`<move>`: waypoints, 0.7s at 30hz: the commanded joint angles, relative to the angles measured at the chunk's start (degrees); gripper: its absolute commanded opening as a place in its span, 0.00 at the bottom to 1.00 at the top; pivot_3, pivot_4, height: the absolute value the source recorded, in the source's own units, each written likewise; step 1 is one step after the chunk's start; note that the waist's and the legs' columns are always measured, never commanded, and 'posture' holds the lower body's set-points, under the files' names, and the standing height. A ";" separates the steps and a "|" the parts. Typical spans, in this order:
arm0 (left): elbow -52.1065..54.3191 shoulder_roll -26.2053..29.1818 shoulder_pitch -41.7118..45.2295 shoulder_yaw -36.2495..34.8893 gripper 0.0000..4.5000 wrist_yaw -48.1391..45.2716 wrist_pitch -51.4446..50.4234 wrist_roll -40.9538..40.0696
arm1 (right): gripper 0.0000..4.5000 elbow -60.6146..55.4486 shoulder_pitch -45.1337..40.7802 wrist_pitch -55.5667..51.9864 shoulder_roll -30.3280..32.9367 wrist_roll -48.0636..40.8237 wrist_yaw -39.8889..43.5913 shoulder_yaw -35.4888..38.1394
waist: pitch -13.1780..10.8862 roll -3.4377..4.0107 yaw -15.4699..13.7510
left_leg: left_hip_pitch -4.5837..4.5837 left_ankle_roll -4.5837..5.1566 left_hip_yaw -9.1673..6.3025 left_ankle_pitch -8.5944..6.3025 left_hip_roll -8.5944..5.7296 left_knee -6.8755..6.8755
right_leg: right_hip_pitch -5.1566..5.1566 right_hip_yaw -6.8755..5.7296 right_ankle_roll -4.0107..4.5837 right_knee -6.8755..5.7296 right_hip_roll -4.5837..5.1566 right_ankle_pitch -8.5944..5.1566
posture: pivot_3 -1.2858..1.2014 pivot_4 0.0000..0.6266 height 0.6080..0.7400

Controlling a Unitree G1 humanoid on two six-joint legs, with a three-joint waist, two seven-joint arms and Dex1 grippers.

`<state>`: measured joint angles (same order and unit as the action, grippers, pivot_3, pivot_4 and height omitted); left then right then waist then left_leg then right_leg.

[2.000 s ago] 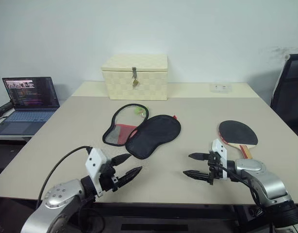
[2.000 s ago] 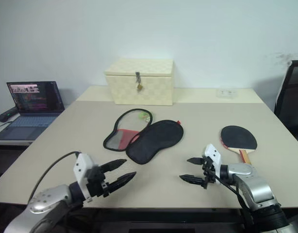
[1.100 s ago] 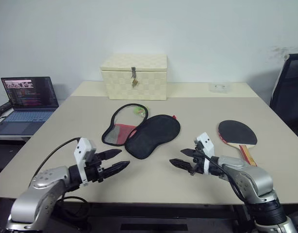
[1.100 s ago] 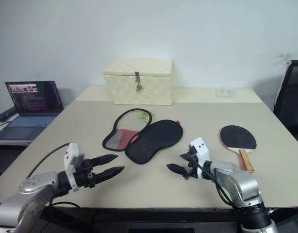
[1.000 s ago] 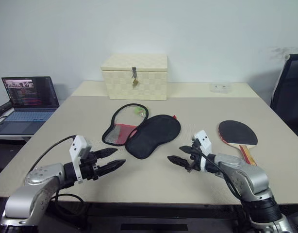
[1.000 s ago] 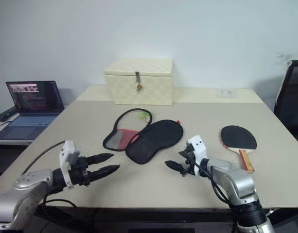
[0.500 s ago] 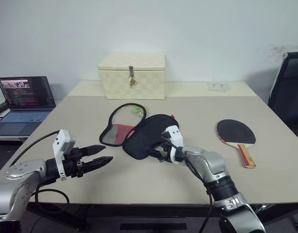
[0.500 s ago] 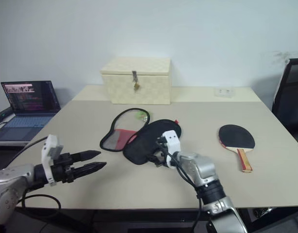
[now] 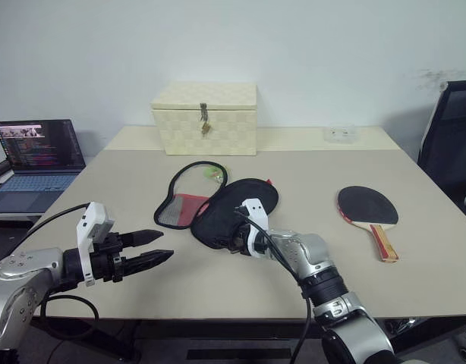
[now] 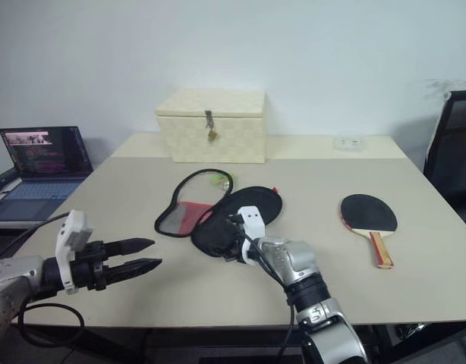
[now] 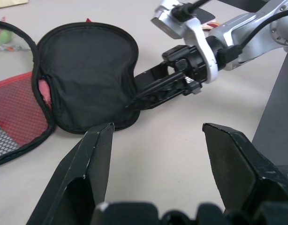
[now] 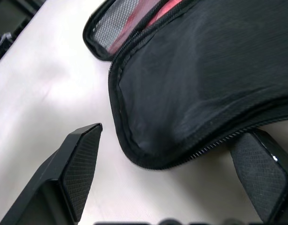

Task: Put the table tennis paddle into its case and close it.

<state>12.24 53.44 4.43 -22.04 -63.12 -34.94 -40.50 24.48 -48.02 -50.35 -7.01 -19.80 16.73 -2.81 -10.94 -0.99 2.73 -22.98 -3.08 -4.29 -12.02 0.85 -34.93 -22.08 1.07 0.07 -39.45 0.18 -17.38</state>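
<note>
Our right tool point(image 10: 227, 244) sits wide open, empty, at the unzipped case point(image 10: 237, 216) mid-desk; paddle point(image 10: 368, 213) lies well right. Left tool point(image 10: 138, 255) open, empty. Next: grip case edge.

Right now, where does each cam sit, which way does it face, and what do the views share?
Head stereo eyes: look forward and down over the beige table; both arms show, left gripper open, right gripper at the soft black fabric zip case.
Left wrist view: looks between its own open fingers across at that case and the right gripper.
Right wrist view: looks closely at the case's zipped edge, its open fingers either side of it.
Shared: the case, in every view.
</note>
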 commanded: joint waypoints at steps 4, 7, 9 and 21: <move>1.89 -0.06 0.59 -1.63 0.73 0.21 0.44 -1.08 | 0.71 3.02 -4.07 -0.89 -3.68 -2.65 -3.13 4.24 | 0.03 -0.05 -0.17 | 0.03 -0.01 -0.02 0.02 -0.01 -0.04 | 0.01 0.00 0.00 -0.10 0.01 0.00 | 0.52 0.24 1.00; 1.97 -0.42 1.06 -0.95 0.73 0.21 0.84 -0.88 | 0.48 2.15 -3.77 -2.44 -4.16 -3.41 -3.14 3.84 | 0.03 -0.05 0.00 | 0.02 -0.01 0.01 0.02 0.00 -0.02 | -0.05 0.00 0.03 -0.12 -0.01 -0.02 | 0.52 0.24 1.00; 1.97 -0.75 1.45 -0.69 0.73 0.29 0.98 -0.83 | 0.33 1.43 -3.26 -3.49 -4.71 -3.84 -3.46 3.89 | 0.03 -0.05 0.06 | -0.01 -0.01 0.02 0.02 0.01 -0.01 | -0.09 0.00 0.05 -0.16 -0.01 -0.03 | 0.52 0.24 1.00; 2.38 -1.73 2.15 0.54 0.73 0.00 1.61 -0.39 | 0.01 -2.32 -1.29 -7.88 -5.30 -7.39 -5.77 3.87 | 0.03 -0.05 0.30 | -0.03 -0.01 0.02 0.02 0.01 -0.01 | -0.14 0.01 0.07 -0.21 -0.02 -0.04 | 0.52 0.24 1.00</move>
<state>12.92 51.69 5.97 -20.74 -63.07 -34.42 -40.41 25.12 -49.81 -57.20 -7.19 -25.79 11.04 0.88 -10.91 -1.03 3.03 -23.01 -3.09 -4.27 -12.00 0.87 -34.94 -22.22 1.09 0.14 -39.66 0.16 -17.43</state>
